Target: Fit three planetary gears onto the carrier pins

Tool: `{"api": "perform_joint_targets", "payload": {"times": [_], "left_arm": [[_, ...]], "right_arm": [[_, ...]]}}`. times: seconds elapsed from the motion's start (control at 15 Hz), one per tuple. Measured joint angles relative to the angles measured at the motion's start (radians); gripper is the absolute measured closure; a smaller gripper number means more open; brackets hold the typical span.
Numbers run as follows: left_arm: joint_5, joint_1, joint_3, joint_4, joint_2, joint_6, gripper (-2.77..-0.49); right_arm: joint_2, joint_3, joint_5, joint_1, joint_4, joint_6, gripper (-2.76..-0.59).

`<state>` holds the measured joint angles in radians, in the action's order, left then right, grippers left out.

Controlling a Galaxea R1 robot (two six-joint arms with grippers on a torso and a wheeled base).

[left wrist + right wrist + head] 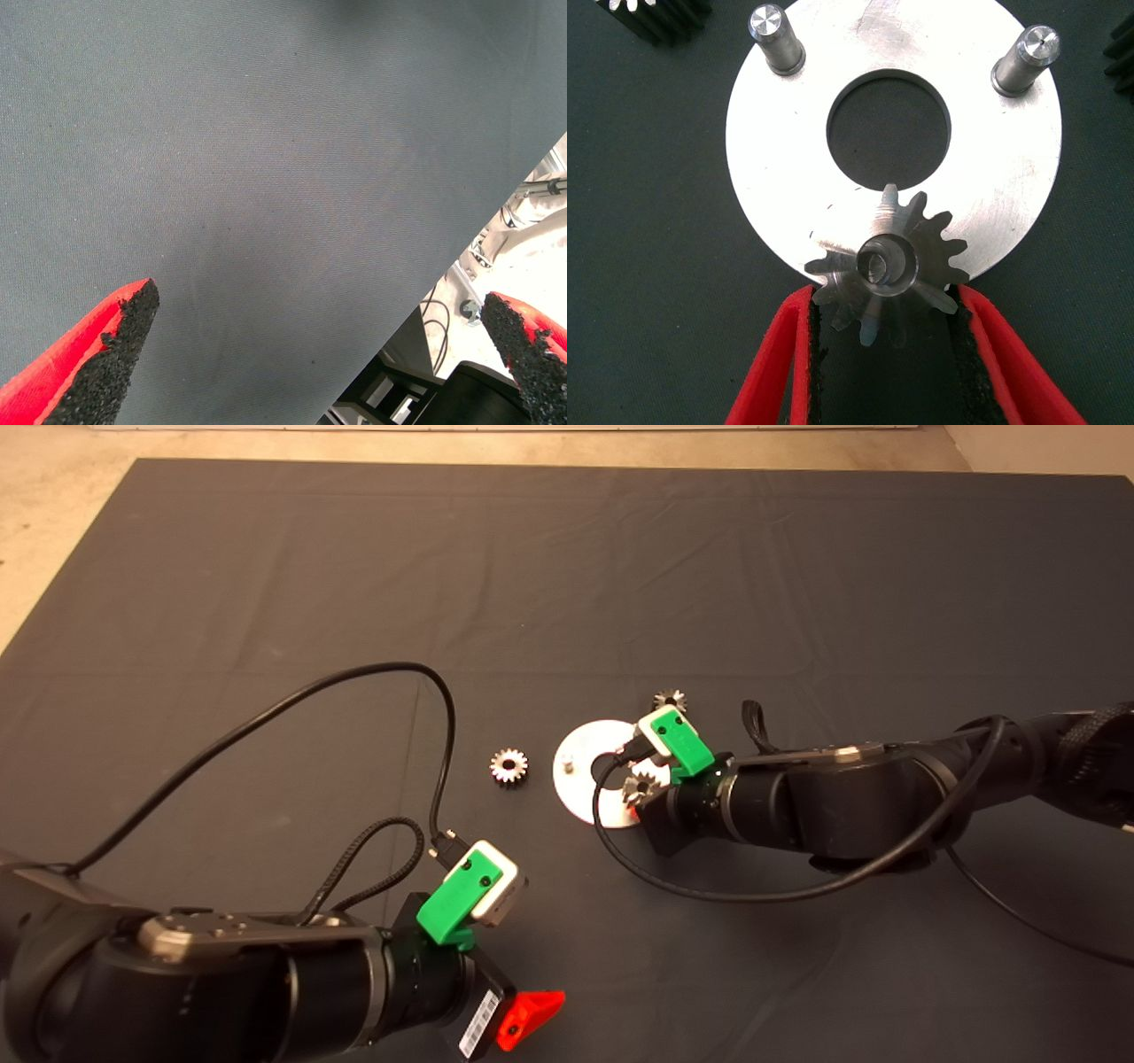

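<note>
The round silver carrier disc (580,784) lies mid-mat; in the right wrist view (788,168) two carrier pins (772,34) (1028,55) stand bare. My right gripper (636,799) (884,299) is shut on one planetary gear (638,786) (888,266), held slightly tilted at the disc's near rim, where it hides the third pin. A second gear (508,765) lies on the mat left of the disc, and a third (670,701) beyond it, behind my right wrist camera. My left gripper (530,1017) (319,354) is open and empty at the lower left.
Black cables (372,682) loop over the mat from the left arm and under the right wrist (709,886). The mat's edge (461,257) and floor clutter show in the left wrist view.
</note>
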<state>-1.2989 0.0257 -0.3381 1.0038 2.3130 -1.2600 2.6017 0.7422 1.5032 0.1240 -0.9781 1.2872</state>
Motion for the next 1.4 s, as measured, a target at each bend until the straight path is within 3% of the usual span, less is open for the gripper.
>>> {"api": "perform_joint_targets", "payload": {"times": [0.4, 1.4], "left_arm": [[0.0, 0.0, 0.0, 0.0, 0.0, 0.0, -2.64], [0.0, 0.0, 0.0, 0.0, 0.0, -0.007, -2.64]], "right_arm": [[-0.001, -0.023, 0.009, -0.016, -0.004, 0.0, -0.8], [-0.003, -0.028, 0.008, -0.022, -0.004, -0.015, -0.82]]}}
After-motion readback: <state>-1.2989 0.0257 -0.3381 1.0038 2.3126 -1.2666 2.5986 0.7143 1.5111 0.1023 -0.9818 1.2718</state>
